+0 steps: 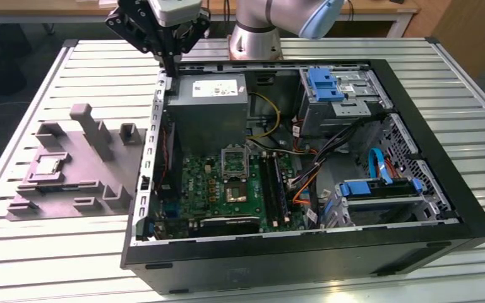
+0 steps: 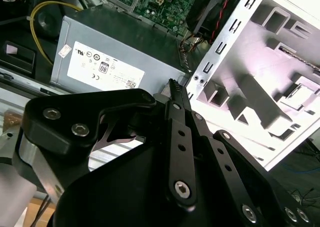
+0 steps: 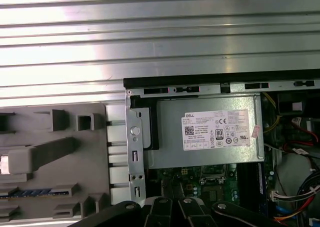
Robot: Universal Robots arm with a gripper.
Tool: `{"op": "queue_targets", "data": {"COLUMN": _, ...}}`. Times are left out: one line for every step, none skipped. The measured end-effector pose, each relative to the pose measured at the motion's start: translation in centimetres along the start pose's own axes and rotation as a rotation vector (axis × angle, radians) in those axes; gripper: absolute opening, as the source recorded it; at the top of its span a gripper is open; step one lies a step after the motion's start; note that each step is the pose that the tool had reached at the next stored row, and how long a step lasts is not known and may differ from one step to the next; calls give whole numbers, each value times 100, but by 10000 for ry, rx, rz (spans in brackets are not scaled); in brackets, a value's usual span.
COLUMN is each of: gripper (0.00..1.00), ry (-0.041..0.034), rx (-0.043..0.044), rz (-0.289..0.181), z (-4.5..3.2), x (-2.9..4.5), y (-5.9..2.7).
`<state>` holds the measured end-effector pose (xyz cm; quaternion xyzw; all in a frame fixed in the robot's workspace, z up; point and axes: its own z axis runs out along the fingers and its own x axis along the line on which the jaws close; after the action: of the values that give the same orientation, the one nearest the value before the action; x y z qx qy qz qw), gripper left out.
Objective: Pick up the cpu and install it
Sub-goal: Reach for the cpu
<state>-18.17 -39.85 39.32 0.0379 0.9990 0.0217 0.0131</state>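
**Figure.** Work cell for the cpu installation, exterior view with both wrist views.

**(a)** Slatted metal desk (image 1: 48, 265), which carries everything.

**(b)** Open black computer case (image 1: 310, 252) lying on its side. The green motherboard (image 1: 225, 183) is exposed inside, with the grey power-supply box (image 1: 209, 107) beyond it.

**(c)** Grey plastic tray (image 1: 65, 202) with upright blocks. It lies on the desk just beside the case, on the exterior view's left.

**(d)** Tool (image 1: 169, 60), hanging above the rear corner of the case, over the wall that separates the tray from the power-supply box. Its fingers appear pressed together at the tips with nothing between them. It touches neither the case nor the tray.

**(e)** The cpu (image 1: 47, 165), a pale square chip lying flat in a shallow recess of the tray. It is toward the tray's far side from the case and well apart from the tool. It has not yet been picked up.

**Handling note (judgement).**
- The cpu is probably very light, thin and rigid, so little grip force should be needed.
- Its smooth metal top offers poor purchase, and its underside probably carries delicate contacts.
- The sensible hold is across two opposite side edges, with the chip kept level.
- The recess walls leave little room beside those edges, so the fingers would have to descend squarely.
- A tilted or off-centre pinch risks the chip slipping or landing crooked.
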Motion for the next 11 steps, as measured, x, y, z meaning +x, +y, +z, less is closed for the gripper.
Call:
{"op": "queue_targets", "data": {"gripper": 11, "ry": 0, "rx": 0, "rz": 0, "z": 0, "x": 2, "y": 0}}
{"op": "queue_targets", "data": {"gripper": 11, "ry": 0, "rx": 0, "rz": 0, "z": 0, "x": 5, "y": -1}}
{"op": "queue_targets", "data": {"gripper": 11, "ry": 0, "rx": 0, "rz": 0, "z": 0, "x": 7, "y": -1}}
{"op": "queue_targets", "data": {"gripper": 11, "ry": 0, "rx": 0, "rz": 0, "z": 0, "x": 10, "y": -1}}
{"op": "queue_targets", "data": {"gripper": 11, "ry": 0, "rx": 0, "rz": 0, "z": 0, "x": 12, "y": -1}}
{"op": "queue_targets", "data": {"gripper": 11, "ry": 0, "rx": 0, "rz": 0, "z": 0, "x": 14, "y": -1}}
{"op": "queue_targets", "data": {"gripper": 11, "ry": 0, "rx": 0, "rz": -1, "z": 0, "x": 17, "y": -1}}
{"op": "queue_targets", "data": {"gripper": 11, "ry": 0, "rx": 0, "rz": 0, "z": -1, "x": 19, "y": -1}}
{"op": "queue_targets", "data": {"gripper": 11, "ry": 0, "rx": 0, "rz": 0, "z": -1, "x": 22, "y": -2}}
{"op": "queue_targets", "data": {"gripper": 11, "ry": 0, "rx": 0, "rz": 0, "z": -1, "x": 24, "y": -2}}
{"op": "queue_targets", "data": {"gripper": 11, "ry": 0, "rx": 1, "rz": 0, "z": -1, "x": 26, "y": -2}}
